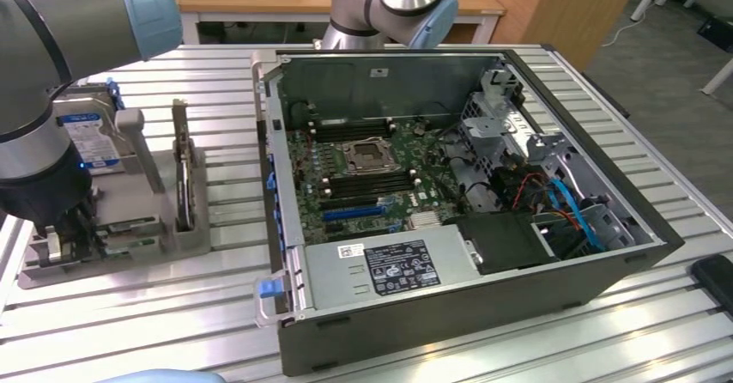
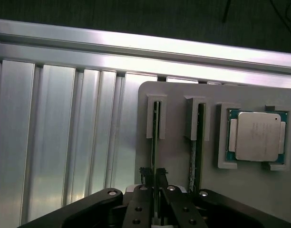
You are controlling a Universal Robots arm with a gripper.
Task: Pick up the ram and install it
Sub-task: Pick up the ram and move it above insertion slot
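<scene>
Wrist view: the ram [image 2: 156,147], a thin green stick, stands on edge in a slot of a grey holder [image 2: 174,142]. The gripper [image 2: 155,174] straddles it from above. The jaws are drawn nearly together, with the stick's upper edge pinched between them, and the stick has not been lifted out of its slot. A second stick [image 2: 193,142] stands just beside it in a parallel slot. Beyond that, a square silver processor [image 2: 257,136] lies in its own pocket. The holder rests on a ribbed aluminium worktop [image 2: 64,133].

In the exterior view the gripper [image 1: 67,233] hangs over the holder [image 1: 172,228] at the lower left of the frame. An open computer case [image 1: 458,310] fills the centre and right, well apart from the holder, with its motherboard [image 1: 366,168] exposed.

The likely trouble is the thin hold on a narrow edge. A pull that is not straight could make the stick bind in its slot, flex, or slip and tilt. The neighbouring stick is also near enough to be nudged.

The arm [image 1: 69,39] sweeps across the upper left of the frame. Its wrist points straight down at the holder.
</scene>
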